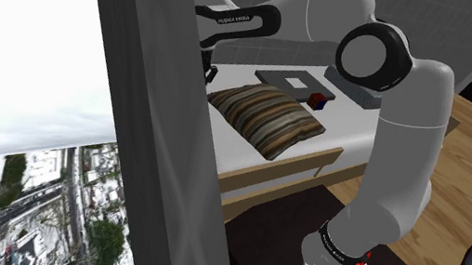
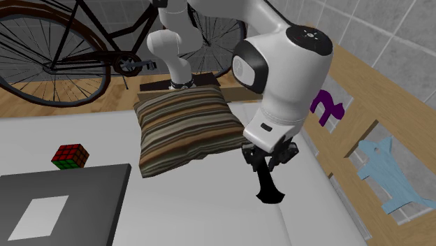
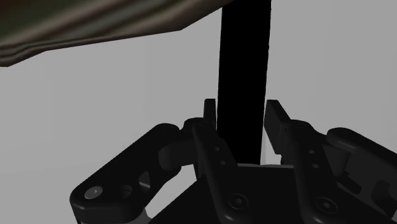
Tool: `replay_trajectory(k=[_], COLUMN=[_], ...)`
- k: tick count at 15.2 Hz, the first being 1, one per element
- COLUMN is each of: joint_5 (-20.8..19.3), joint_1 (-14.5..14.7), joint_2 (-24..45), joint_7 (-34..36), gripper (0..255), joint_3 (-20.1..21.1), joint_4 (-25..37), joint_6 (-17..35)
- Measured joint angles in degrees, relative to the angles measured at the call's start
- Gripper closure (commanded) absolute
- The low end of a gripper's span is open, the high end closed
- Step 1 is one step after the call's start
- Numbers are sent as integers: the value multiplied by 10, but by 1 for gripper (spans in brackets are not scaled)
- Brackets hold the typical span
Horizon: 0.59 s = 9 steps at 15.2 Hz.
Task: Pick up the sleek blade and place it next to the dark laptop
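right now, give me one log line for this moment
gripper: shut on blade | blade: over bed, beside pillow, apart from laptop | placed by laptop: not yet

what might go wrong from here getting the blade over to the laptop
1. The gripper sits at one end of the long black blade, so the blade may tip or swing when carried.
2. The striped pillow lies between the blade and the laptop; a low path could snag it.
3. The cube sits by the laptop's corner and could get knocked.
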Motion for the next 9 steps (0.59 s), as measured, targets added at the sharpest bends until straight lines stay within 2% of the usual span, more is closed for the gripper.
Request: replay_trajectory(k=[9], joint_5=[5], joint_1=[-1], joint_2=[-19], joint_7=[-5], gripper=[255], joint_3=[2], joint_4=[42], joint_6=[-61])
